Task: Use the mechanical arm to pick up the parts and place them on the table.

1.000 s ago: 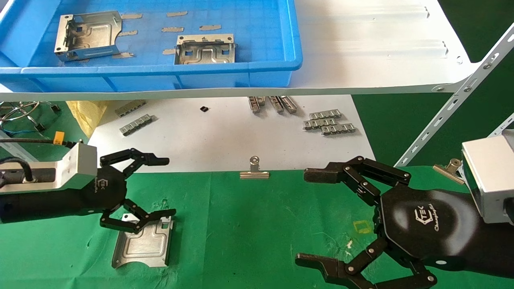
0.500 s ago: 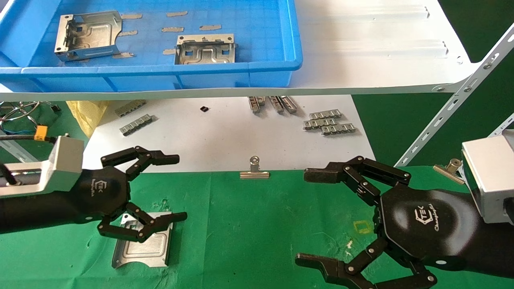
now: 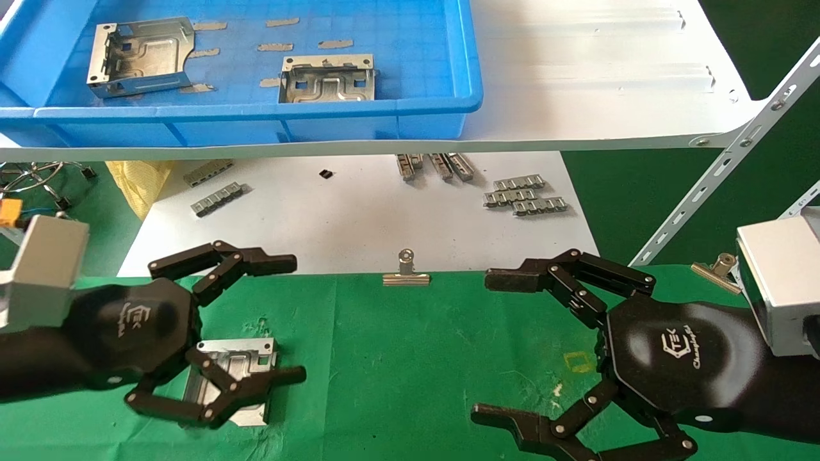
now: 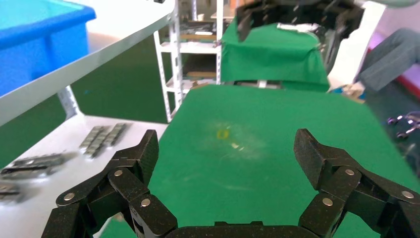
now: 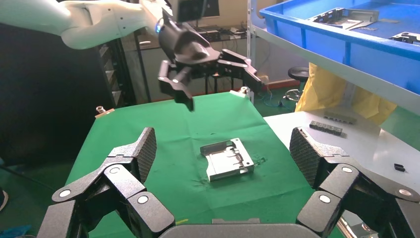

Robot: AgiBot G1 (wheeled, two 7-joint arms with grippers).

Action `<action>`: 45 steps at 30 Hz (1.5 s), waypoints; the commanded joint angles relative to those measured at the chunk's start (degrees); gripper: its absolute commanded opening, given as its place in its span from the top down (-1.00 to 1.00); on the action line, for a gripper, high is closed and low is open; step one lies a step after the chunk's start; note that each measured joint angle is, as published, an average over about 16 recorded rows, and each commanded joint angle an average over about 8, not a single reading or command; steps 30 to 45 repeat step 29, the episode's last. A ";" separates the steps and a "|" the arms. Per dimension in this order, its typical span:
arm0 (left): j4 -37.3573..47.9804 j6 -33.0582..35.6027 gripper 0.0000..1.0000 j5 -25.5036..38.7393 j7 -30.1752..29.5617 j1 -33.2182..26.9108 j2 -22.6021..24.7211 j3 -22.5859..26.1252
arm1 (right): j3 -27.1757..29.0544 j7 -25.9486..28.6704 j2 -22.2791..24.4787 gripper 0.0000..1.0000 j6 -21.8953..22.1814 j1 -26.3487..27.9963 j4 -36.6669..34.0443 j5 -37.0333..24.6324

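One silver part (image 3: 246, 355) lies flat on the green cloth table (image 3: 410, 358) at the left; it also shows in the right wrist view (image 5: 228, 159). My left gripper (image 3: 291, 318) hovers over it, open and empty, with its lower finger crossing the part in the head view. In its own wrist view the left gripper (image 4: 228, 148) has only cloth between its fingers. My right gripper (image 3: 490, 347) is open and empty above the cloth at the right. Two more parts (image 3: 141, 56) (image 3: 327, 78) lie in the blue bin (image 3: 256, 112).
The bin stands on a white shelf board (image 3: 608, 96) held by a slotted strut (image 3: 724, 173). Grey ridged strips (image 3: 525, 195) lie on a white sheet behind the cloth. Binder clips (image 3: 405, 272) (image 3: 717, 269) hold the cloth's edge. A yellow bag (image 3: 138, 179) and cables sit far left.
My left gripper has risen and moved toward the right, staying open. The part stays flat on the cloth. The right arm has not moved.
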 commanded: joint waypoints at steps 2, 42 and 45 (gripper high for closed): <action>-3.38 -0.30 -1.00 -1.04 -2.52 1.89 -0.71 -1.83 | 0.00 0.00 0.00 -1.00 0.00 0.00 0.00 0.00; -11.88 -1.09 -1.00 -3.75 -8.57 6.69 -2.51 -6.45 | 0.00 -0.01 0.01 -1.00 0.01 -0.01 -0.01 0.01; -11.88 -1.09 -1.00 -3.75 -8.57 6.69 -2.51 -6.45 | 0.00 -0.01 0.01 -1.00 0.01 -0.01 -0.01 0.01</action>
